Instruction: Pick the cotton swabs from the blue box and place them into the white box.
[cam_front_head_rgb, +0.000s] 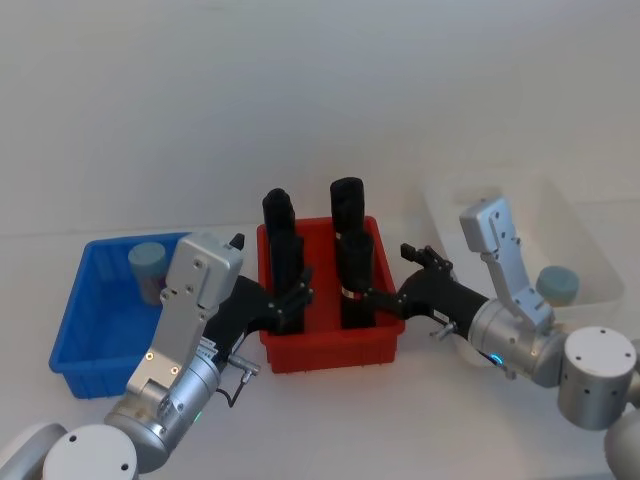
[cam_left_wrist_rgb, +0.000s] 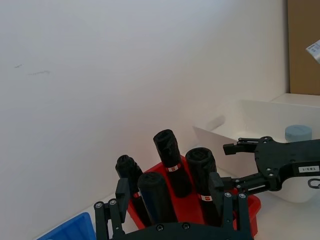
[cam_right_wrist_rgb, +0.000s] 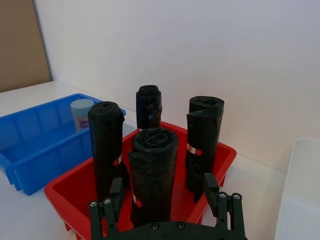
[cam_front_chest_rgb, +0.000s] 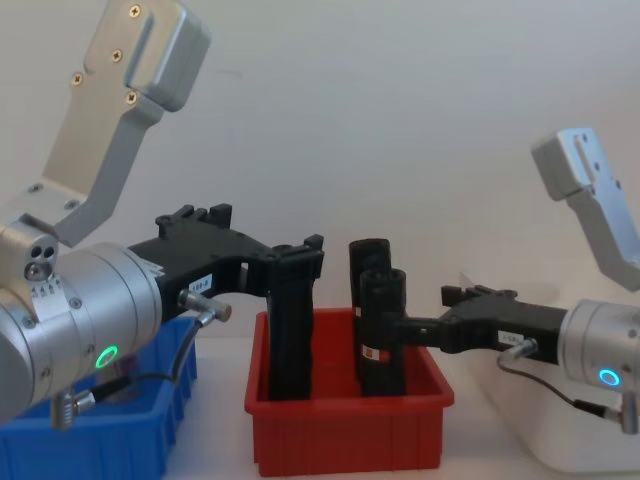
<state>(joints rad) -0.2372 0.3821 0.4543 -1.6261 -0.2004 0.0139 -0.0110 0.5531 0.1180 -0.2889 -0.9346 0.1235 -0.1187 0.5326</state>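
3 boxes sit in a row on the white table (cam_front_head_rgb: 330, 420). The blue box (cam_front_head_rgb: 78, 325) is on the left. 1 jar of cotton swabs (cam_front_head_rgb: 148, 268) with a pale blue lid stands in its far part. The red box (cam_front_head_rgb: 375, 345) is in the middle. 4 black rolls (cam_front_head_rgb: 278, 215) stand up in it, 2 near and 2 far. The white box (cam_front_head_rgb: 590, 255) is on the right. Another jar with a pale blue lid (cam_front_head_rgb: 557, 284) is inside it, near the right side.

The left tool (cam_front_head_rgb: 292, 302) is at the left side of the red box. Its fingers are spread wide and hold nothing. They sit right by the near left roll. The right tool (cam_front_head_rgb: 392, 297) is at the right side of the red box. Its fingers are spread wide too and hold nothing. They sit right by the near right roll (cam_front_head_rgb: 356, 275). I cannot tell if either tool touches a roll.
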